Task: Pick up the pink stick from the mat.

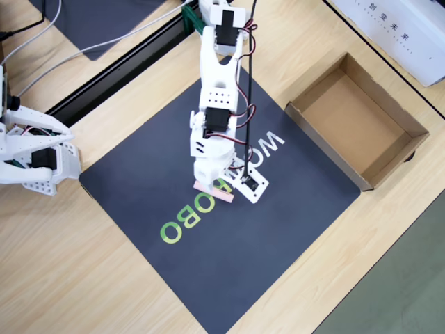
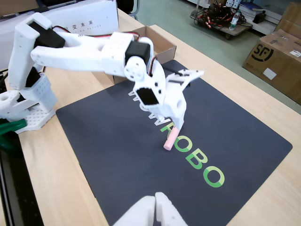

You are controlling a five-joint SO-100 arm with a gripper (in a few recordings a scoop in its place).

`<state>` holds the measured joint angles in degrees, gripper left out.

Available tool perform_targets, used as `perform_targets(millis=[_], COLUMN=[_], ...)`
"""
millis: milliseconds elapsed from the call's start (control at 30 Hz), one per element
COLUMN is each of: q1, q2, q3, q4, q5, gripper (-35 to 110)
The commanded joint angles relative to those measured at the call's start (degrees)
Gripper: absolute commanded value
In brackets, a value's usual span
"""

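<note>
Stick: small pale pink straight bar, the pink stick (image 2: 170, 137), lying flat on the mat across the printed lettering, directly under the gripper's tip; in the overhead view its pink end (image 1: 211, 190) pokes out just below the white gripper body.
Gripper: white two-finger gripper (image 2: 173, 123) pointed down at the mat, its tip at the stick's upper end (the fixed view shows the stick running out from beneath it toward the camera). Whether the fingers are apart or pressed on the stick, I cannot tell; the gripper body hides them. In the overhead view the gripper (image 1: 221, 182) sits over the middle of the lettering.
Mat: large dark navy square mat (image 1: 153, 195) with "WOWROBO" in white and green letters, spread beneath the gripper on a light wooden table (image 1: 69, 278).
Arm: white plastic arm (image 2: 80, 49) with black servos, reaching from its base behind the gripper.
Box: open brown cardboard box (image 1: 356, 125), off the mat, well apart from the gripper, to its right in the overhead view.
</note>
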<state>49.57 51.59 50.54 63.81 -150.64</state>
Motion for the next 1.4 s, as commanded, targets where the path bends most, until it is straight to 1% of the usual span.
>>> perform_targets(millis=[0,200,400,500,700,1133,1367], q1=[0.62,0.79,0.53,0.35,0.0,-0.18,-1.41], q2=[0.09,-4.92,-10.28,-12.04,-13.1,-13.01,-6.15], q3=[-1.76,-2.02,-5.62,-6.68,-7.29,-7.29,-7.29], q4=[-2.11,-6.94,-7.29,-7.29,-7.29,-6.33,0.44], q5=[-1.32,-1.41,-1.49,-1.58,-1.58,-1.32,1.93], gripper=[26,26,25,12,0,0,0])
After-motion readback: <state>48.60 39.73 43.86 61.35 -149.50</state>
